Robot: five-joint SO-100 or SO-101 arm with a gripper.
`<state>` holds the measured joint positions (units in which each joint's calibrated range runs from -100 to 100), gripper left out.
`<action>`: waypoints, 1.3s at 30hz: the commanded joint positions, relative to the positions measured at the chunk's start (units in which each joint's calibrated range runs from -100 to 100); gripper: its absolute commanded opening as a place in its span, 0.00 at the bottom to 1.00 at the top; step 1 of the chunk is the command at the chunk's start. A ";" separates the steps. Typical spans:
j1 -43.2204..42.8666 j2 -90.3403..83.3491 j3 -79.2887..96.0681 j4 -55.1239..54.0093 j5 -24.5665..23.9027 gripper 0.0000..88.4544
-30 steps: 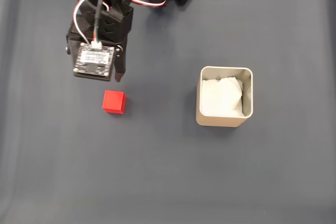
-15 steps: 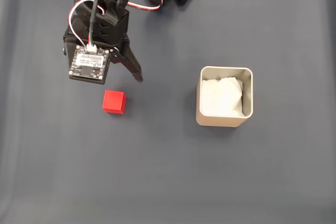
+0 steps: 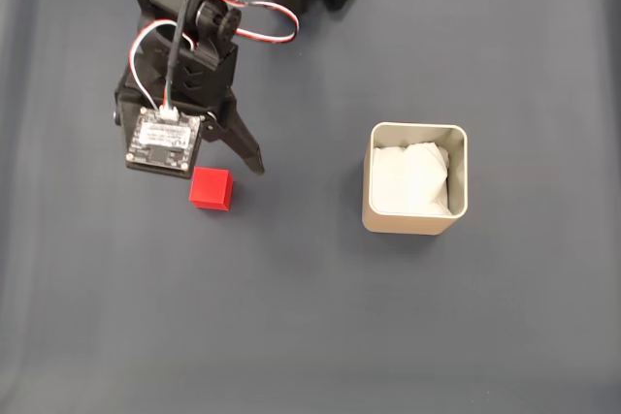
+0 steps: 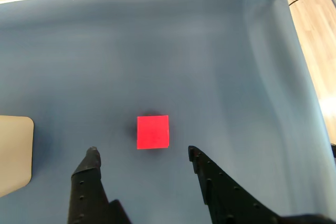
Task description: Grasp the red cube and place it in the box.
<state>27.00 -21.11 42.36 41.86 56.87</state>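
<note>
The gripper (image 4: 142, 156) was spread wide and held nothing. In the wrist view its two black fingers (image 4: 92, 182) entered from the bottom edge, their tips standing apart to either side of the red cube (image 4: 153, 131), which lay just beyond them without touching either one.

In the fixed view the red cube (image 3: 211, 188) rested flat on the dark blue cloth (image 3: 310, 317), directly below the arm's wrist camera board (image 3: 164, 141), with one black finger (image 3: 245, 145) angled down to the cube's upper right. The gripper (image 3: 218, 164) sat just above the cube.

The box (image 3: 415, 179) stood upright well to the right of the cube in the fixed view, with crumpled white paper (image 3: 411, 177) inside. In the wrist view a beige corner of the box (image 4: 14, 153) showed at the left edge.
</note>
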 commanded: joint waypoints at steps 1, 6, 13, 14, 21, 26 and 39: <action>-0.91 0.36 -2.15 -2.44 -0.49 0.46; -1.69 1.93 -1.61 -5.31 -0.44 0.46; -2.69 5.32 -0.60 -7.52 -0.83 0.46; -2.83 5.76 -0.51 -8.09 -0.93 0.46; -2.97 8.45 -0.33 -9.89 -1.27 0.45; -2.97 9.23 -0.33 -9.89 -1.66 0.45; -3.83 10.71 1.13 -11.61 -2.15 0.45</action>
<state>23.65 -10.36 44.00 31.36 55.07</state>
